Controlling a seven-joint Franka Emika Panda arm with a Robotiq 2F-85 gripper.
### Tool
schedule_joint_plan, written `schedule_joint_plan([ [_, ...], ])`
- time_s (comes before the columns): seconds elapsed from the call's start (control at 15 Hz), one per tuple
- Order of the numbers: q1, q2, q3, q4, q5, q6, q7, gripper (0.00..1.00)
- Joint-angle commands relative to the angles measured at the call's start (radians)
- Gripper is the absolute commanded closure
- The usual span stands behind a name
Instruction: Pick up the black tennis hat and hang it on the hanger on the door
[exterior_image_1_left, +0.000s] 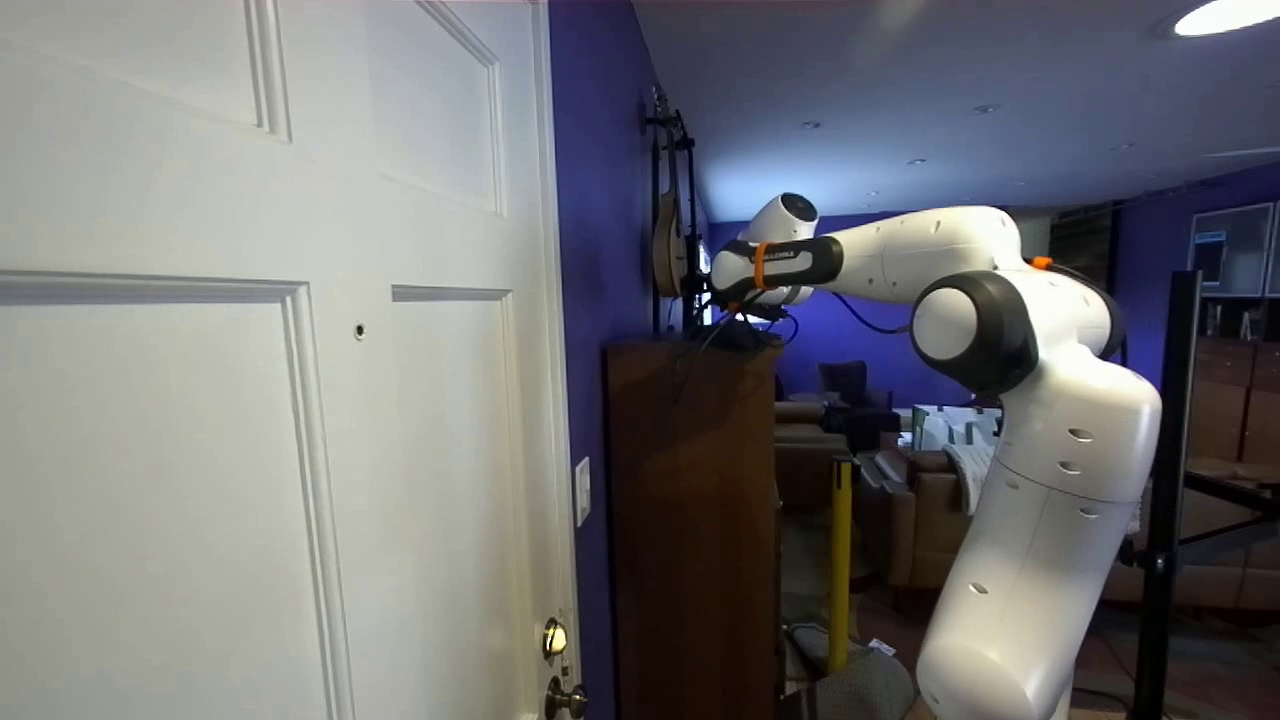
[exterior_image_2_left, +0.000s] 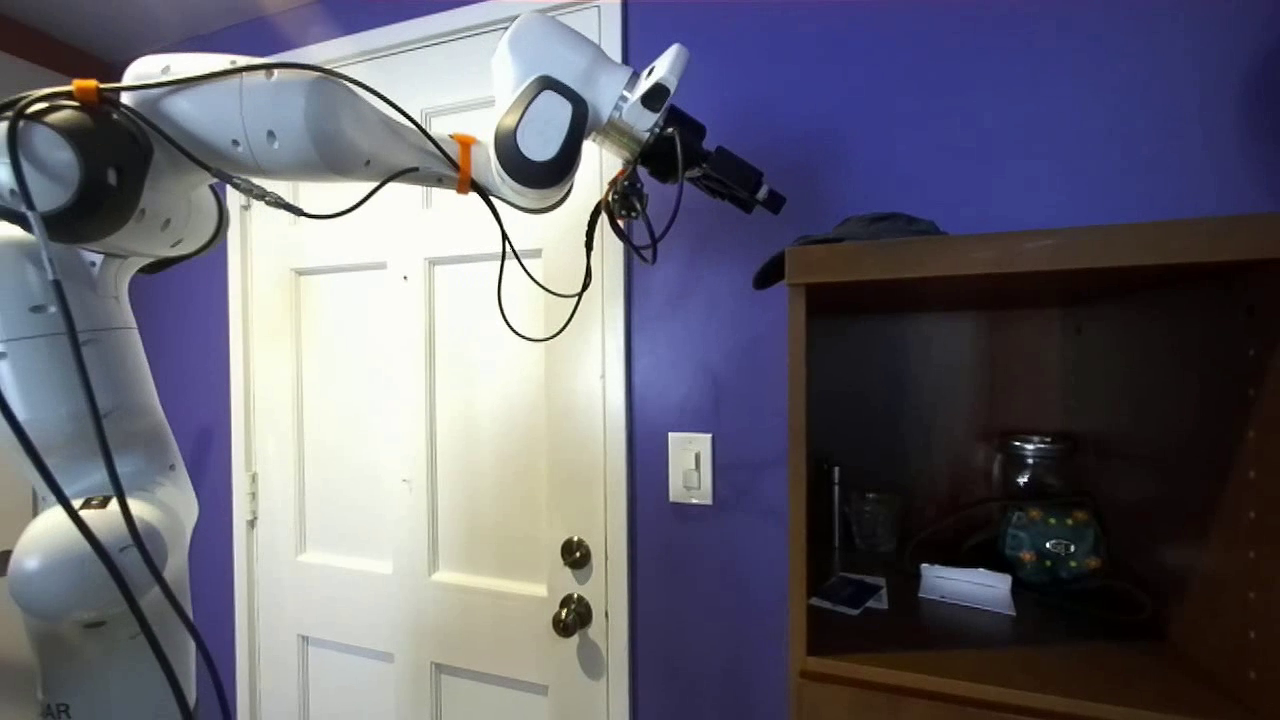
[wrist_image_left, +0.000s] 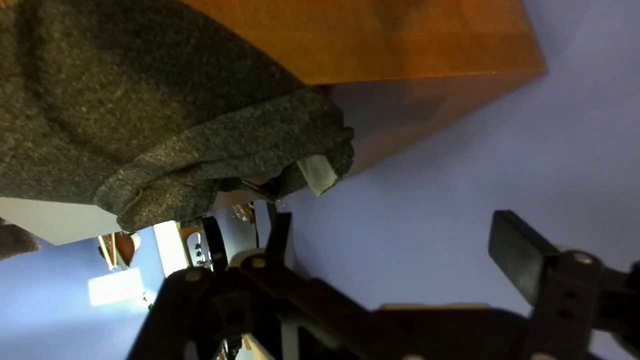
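Hat (exterior_image_2_left: 882, 228), dark and limp, lies atop the cabinet (exterior_image_2_left: 1010, 254), its brim-like end (exterior_image_2_left: 769, 271) drooping past the edge. Nearby, the hand (wrist_image_left: 392, 235) is spread, holding nothing. It would do well to straddle that drooping end, clear of the cabinet, pinch firmly, then lift before turning to the door (exterior_image_2_left: 410, 420). The hat's pale tag (wrist_image_left: 319, 173) shows no legible writing; the arm (exterior_image_2_left: 320, 130) bears lettering (exterior_image_2_left: 55, 711) that seems to read "AR".
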Motion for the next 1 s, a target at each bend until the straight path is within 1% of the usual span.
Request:
schedule_joint_plan([
  [0.0,0.013,0.111,-0.038,0.111,0.137,0.013,-0.038,0.0],
  [0.2,0.011,0.169,-0.048,0.168,0.246,-0.009,-0.074,0.0],
  [0.47,-0.016,0.249,-0.043,0.255,0.334,-0.032,-0.112,0.0],
  [0.67,-0.045,0.3,-0.035,0.313,0.378,-0.055,-0.13,0.0],
  [0.93,-0.096,0.364,-0.031,0.394,0.396,-0.125,-0.118,0.0],
])
